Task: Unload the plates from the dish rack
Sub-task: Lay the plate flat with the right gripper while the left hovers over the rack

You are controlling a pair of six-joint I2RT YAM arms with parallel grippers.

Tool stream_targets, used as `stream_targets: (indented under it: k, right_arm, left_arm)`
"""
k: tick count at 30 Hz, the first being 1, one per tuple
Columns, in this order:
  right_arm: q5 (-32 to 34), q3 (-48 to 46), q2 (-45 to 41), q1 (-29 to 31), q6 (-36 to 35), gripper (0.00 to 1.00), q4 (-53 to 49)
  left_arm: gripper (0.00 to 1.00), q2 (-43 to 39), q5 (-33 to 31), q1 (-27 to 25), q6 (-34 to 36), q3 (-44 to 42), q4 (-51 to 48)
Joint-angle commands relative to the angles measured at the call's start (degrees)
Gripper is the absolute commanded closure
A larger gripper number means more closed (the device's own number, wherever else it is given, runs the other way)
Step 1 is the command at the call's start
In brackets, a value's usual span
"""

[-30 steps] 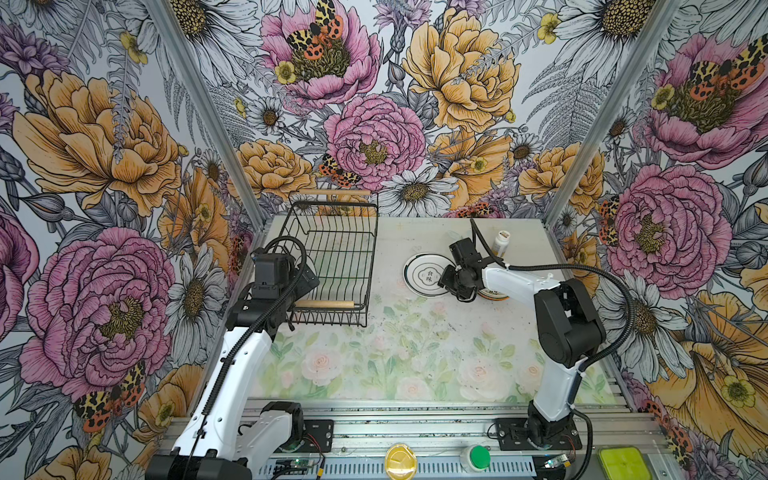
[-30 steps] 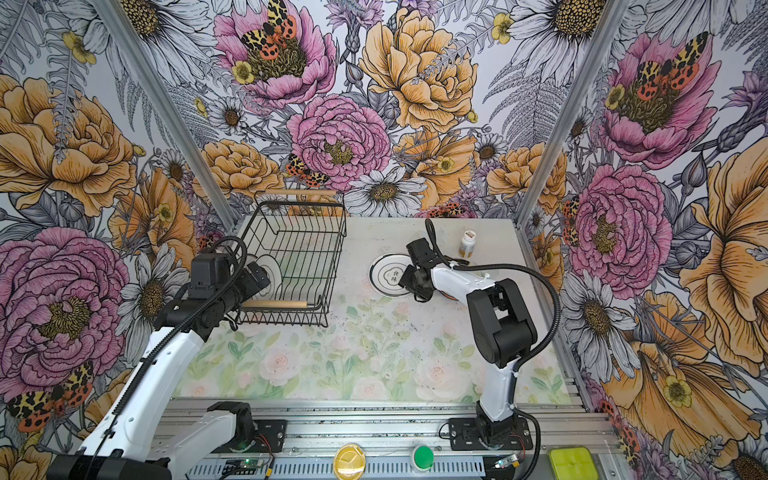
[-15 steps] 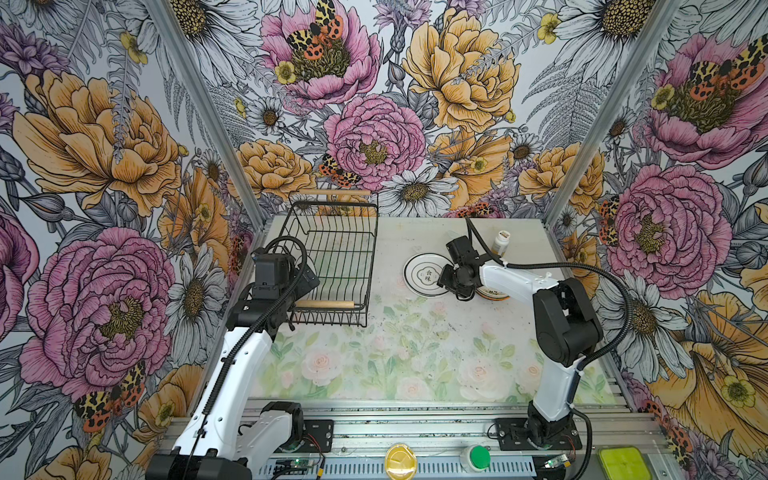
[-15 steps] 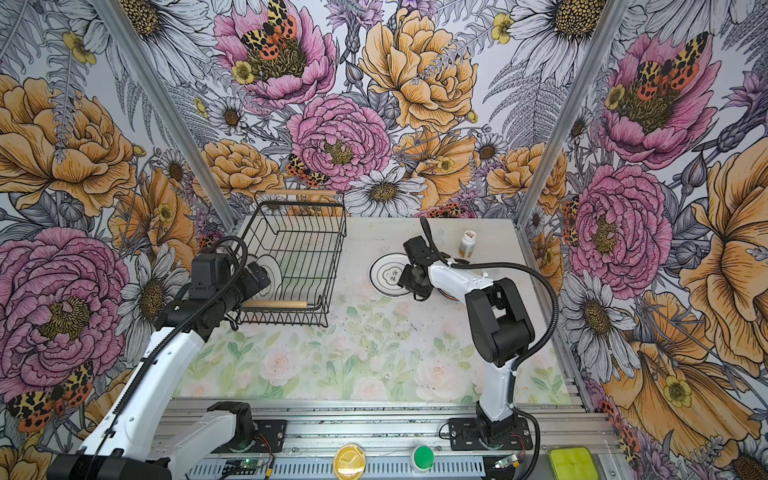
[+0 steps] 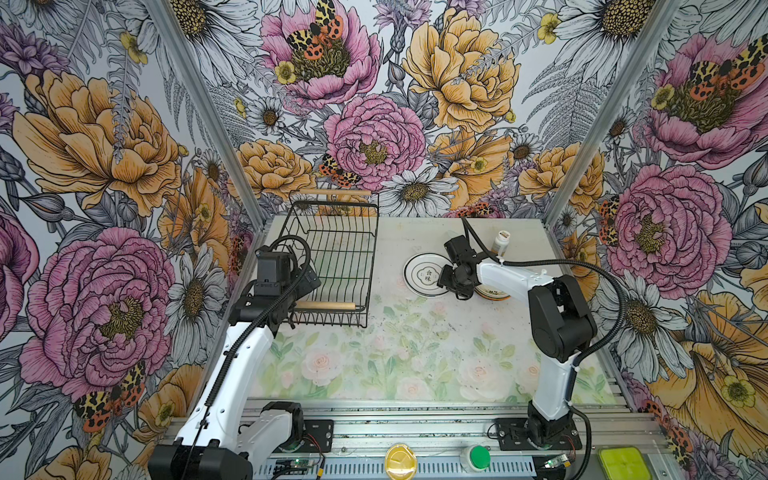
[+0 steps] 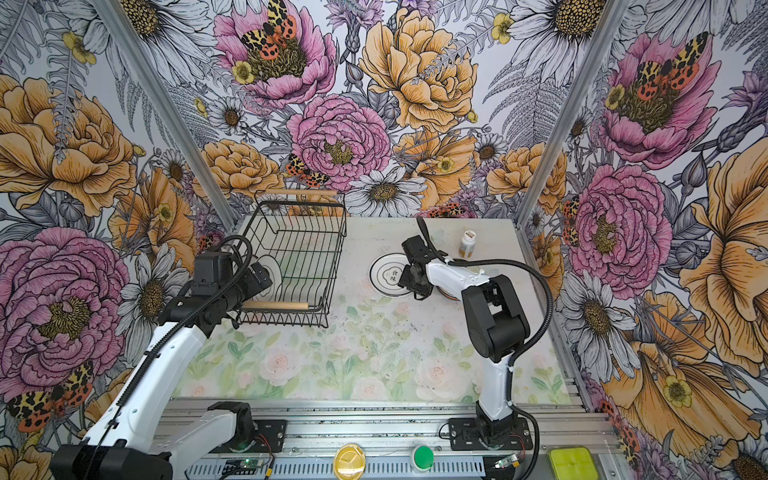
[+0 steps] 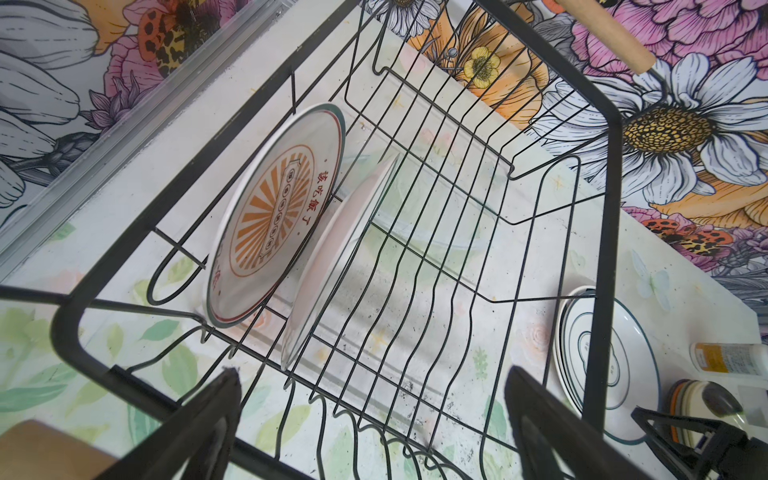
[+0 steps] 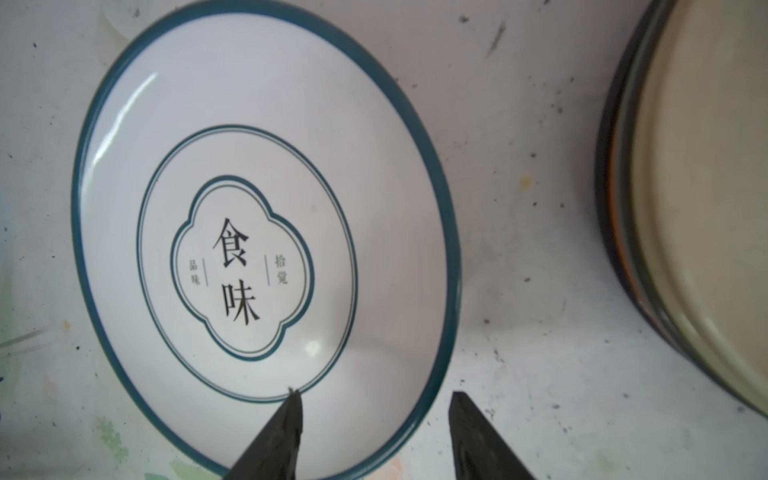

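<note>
The black wire dish rack (image 5: 371,266) (image 6: 335,270) (image 7: 611,208) stands at the back left. Two plates stand on edge in it: an orange sunburst plate (image 7: 274,220) (image 6: 272,274) and a white plate (image 7: 332,266) leaning beside it. My left gripper (image 7: 374,374) (image 6: 259,278) hangs open over the rack's near end, holding nothing. A white plate with a teal rim and characters (image 5: 424,274) (image 6: 386,274) (image 8: 257,232) lies flat on the table. My right gripper (image 8: 376,395) (image 5: 446,278) is open, its jaws either side of that plate's rim.
A stack of plates (image 5: 492,293) (image 8: 706,208) (image 7: 681,399) sits just right of the teal-rimmed plate, partly under the right arm. A small white pill bottle (image 5: 500,243) (image 6: 468,244) stands behind it. Flowered walls close in the back and both sides.
The right gripper's jaws have spread slightly over the teal-rimmed plate and the wrist has shifted a little. The left arm has moved slightly.
</note>
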Motion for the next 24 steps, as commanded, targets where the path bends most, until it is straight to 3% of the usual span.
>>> stream_targets:
  k: [1, 24]
  right_arm:
    - [1.52, 2.42, 1.87, 0.17, -1.53, 0.42, -0.56]
    - [4.61, 11.76, 9.25, 1.13, -7.22, 0.4, -8.57]
  left_arm:
    - [0.01, 0.47, 0.59, 0.85, 1.42, 1.58, -1.48]
    - [0.01, 3.13, 1.23, 1.6, 2.34, 1.67, -1.39]
